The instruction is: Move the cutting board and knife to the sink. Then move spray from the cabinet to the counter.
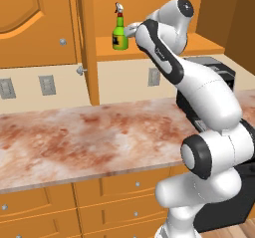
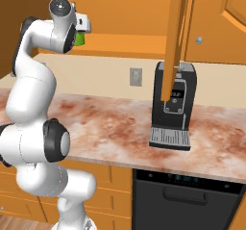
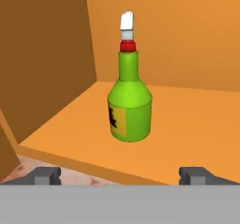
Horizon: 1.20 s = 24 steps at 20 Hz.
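Note:
The spray [image 1: 119,33] stands upright on the inner shelf [image 1: 164,50] of the open cabinet: a green bottle with a yellow and black label, a red neck and a white nozzle. In the hand view the spray [image 3: 130,106] is centred a short way ahead. My gripper [image 3: 122,175] is open, level with the shelf's front edge, and its fingertips [image 3: 47,175] are spread wider than the bottle and apart from it. From the left base view the gripper [image 1: 130,31] is just right of the bottle. The cutting board, knife and sink are out of view.
The marbled counter [image 1: 89,132] runs below the cabinet, over orange drawers [image 1: 119,187]. The open cabinet door [image 2: 175,36] juts out edge-on. Under it a black coffee machine [image 2: 173,104] stands on the counter. A dark dishwasher [image 2: 182,200] sits below.

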Tool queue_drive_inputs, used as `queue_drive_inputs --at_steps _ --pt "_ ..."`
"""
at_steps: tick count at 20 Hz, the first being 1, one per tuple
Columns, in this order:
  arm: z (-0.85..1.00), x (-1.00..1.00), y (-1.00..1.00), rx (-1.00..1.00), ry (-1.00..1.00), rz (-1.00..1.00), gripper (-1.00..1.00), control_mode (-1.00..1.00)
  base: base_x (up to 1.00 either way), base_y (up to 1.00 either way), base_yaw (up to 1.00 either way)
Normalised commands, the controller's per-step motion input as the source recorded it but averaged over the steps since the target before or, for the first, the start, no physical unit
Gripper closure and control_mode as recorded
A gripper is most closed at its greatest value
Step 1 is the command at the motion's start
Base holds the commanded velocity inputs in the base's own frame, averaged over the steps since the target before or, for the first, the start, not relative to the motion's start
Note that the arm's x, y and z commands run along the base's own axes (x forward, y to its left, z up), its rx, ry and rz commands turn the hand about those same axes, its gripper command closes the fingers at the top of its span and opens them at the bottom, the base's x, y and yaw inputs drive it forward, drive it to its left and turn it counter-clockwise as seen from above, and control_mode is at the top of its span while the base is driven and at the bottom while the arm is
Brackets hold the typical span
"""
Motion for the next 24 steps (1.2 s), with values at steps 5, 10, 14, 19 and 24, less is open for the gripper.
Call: queue_drive_inputs --at_steps 5,10,14,19,24 --pt "0.0 0.34 0.06 0.0 0.0 0.0 -1.0 -1.0 0.0 0.0 0.0" --pt "-0.01 0.31 0.08 -0.01 0.0 0.0 -1.0 -1.0 0.0 0.0 0.0" --pt "-0.06 0.21 0.0 0.0 0.0 0.0 -1.0 -1.0 0.0 0.0 0.0" --pt "-0.11 0.25 0.0 0.0 0.0 0.0 -1.0 -1.0 0.0 0.0 0.0" --pt "-0.05 0.27 0.0 0.0 0.0 0.0 -1.0 -1.0 0.0 0.0 0.0"
